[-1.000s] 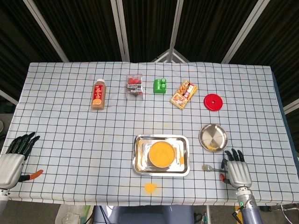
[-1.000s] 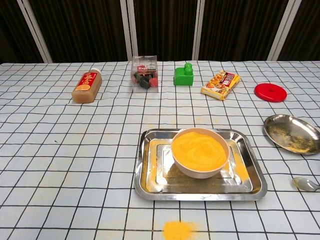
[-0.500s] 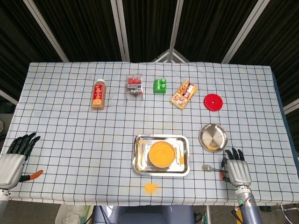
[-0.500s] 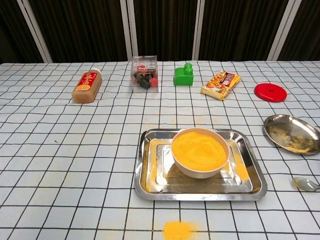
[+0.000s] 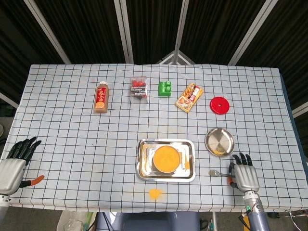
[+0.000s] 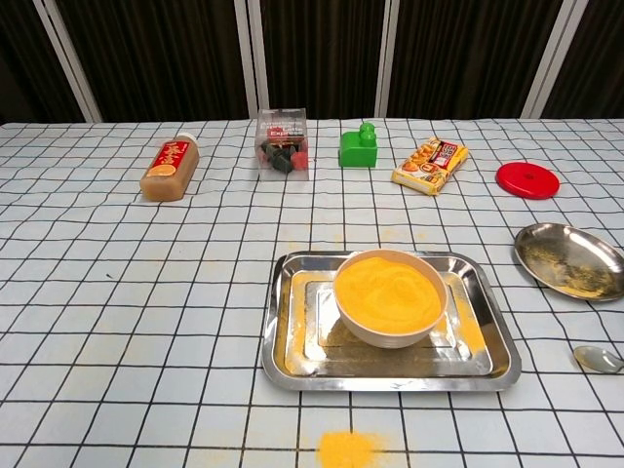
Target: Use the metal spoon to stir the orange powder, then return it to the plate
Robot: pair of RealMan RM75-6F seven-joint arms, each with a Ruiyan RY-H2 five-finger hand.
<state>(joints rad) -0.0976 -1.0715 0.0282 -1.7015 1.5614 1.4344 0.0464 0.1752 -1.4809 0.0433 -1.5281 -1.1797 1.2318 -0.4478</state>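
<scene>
The tray (image 6: 487,366), the plate (image 6: 568,259) and the spoon (image 6: 597,359) are shiny metal; the checked tablecloth (image 6: 146,312) looks matt.

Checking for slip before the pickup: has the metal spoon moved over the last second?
No, hardly at all. The metal spoon still lies near the round metal plate; the right hand has barely moved.

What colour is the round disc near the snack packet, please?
Red disc, clearest in the chest view.

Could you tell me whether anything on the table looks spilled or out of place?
Yes: a small heap of orange powder lies spilled on the cloth just in front of the tray, and more dusts the tray floor around the bowl.
</scene>
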